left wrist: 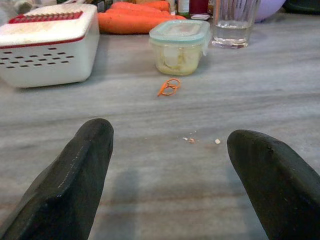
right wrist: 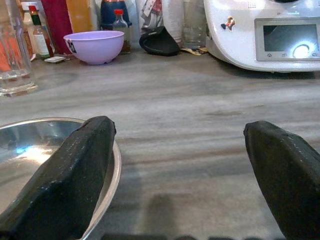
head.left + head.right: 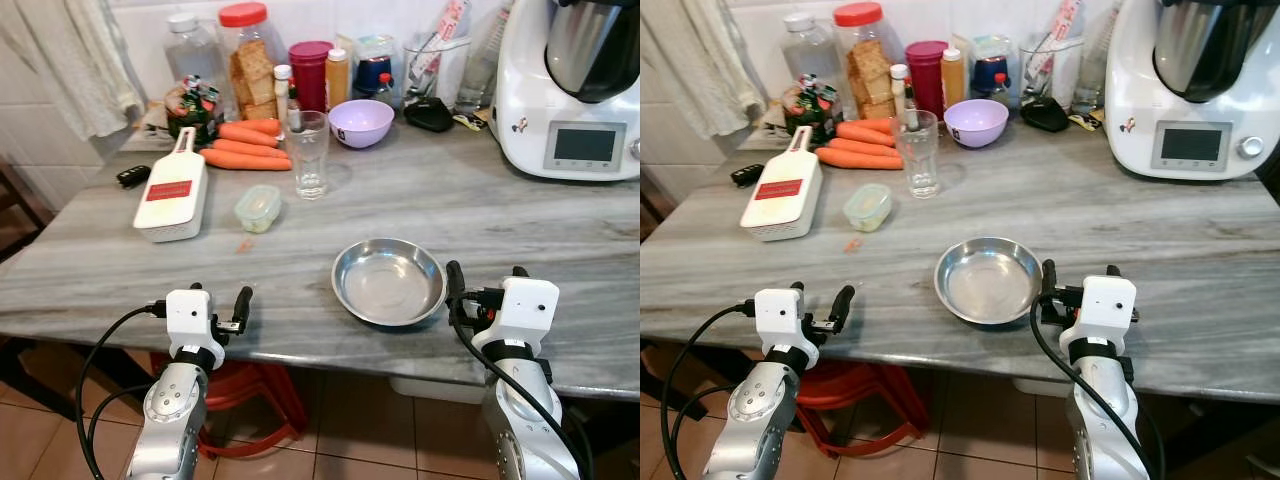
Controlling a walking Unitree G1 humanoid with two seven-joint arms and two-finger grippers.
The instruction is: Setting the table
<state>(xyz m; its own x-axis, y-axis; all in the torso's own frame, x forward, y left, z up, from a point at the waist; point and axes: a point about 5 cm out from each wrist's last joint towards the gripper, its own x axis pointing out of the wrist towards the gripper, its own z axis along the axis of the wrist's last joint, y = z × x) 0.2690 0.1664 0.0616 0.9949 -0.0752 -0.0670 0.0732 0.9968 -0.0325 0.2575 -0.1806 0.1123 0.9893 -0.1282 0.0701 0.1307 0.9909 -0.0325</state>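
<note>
A shiny steel plate (image 3: 388, 280) lies empty near the front edge of the grey marble table (image 3: 500, 220). My right gripper (image 3: 487, 285) hovers open at that edge just right of the plate; in the right wrist view one finger (image 2: 75, 170) stands beside the plate's rim (image 2: 112, 175). My left gripper (image 3: 220, 303) is open and empty at the front edge on the left; the left wrist view shows its fingertips (image 1: 75, 165) over bare tabletop. Further back stand a clear glass (image 3: 308, 152) and a purple bowl (image 3: 361, 122).
A white slicer (image 3: 172, 195), a small lidded container (image 3: 258, 208) and carrots (image 3: 245, 145) lie at the left rear. Jars and bottles (image 3: 250, 60) line the wall. A white kitchen machine (image 3: 575, 90) fills the back right. A red stool (image 3: 250, 390) stands under the table.
</note>
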